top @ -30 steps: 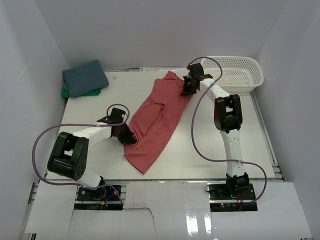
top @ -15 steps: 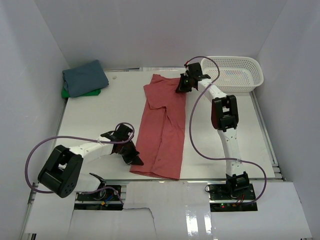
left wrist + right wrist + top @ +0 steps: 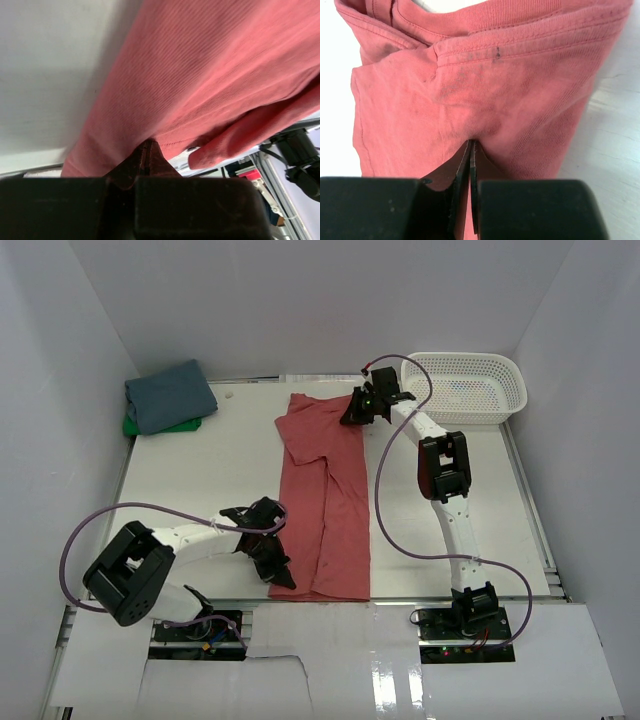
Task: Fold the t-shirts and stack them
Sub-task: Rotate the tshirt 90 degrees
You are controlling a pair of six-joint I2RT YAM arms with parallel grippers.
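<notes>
A coral-red t-shirt (image 3: 330,495) lies stretched long from the back of the table to its front edge. My right gripper (image 3: 354,412) is shut on the shirt's far right corner, near the collar seam (image 3: 520,35), and the cloth (image 3: 470,100) bunches at its fingertips. My left gripper (image 3: 283,575) is shut on the near left hem, with red cloth (image 3: 200,75) spreading away from its fingers. A folded slate-blue t-shirt (image 3: 168,395) rests on a bright green t-shirt (image 3: 150,426) at the back left corner.
A white mesh basket (image 3: 468,387) stands at the back right, just behind my right arm. White walls close in the table on three sides. Bare table (image 3: 200,480) lies left of the red shirt and more (image 3: 500,530) to its right.
Both arms have pulled the red shirt from a slanted, crumpled lie into a straight strip. My left gripper moved toward the front edge with the hem, and my right gripper shifted left at the back.
</notes>
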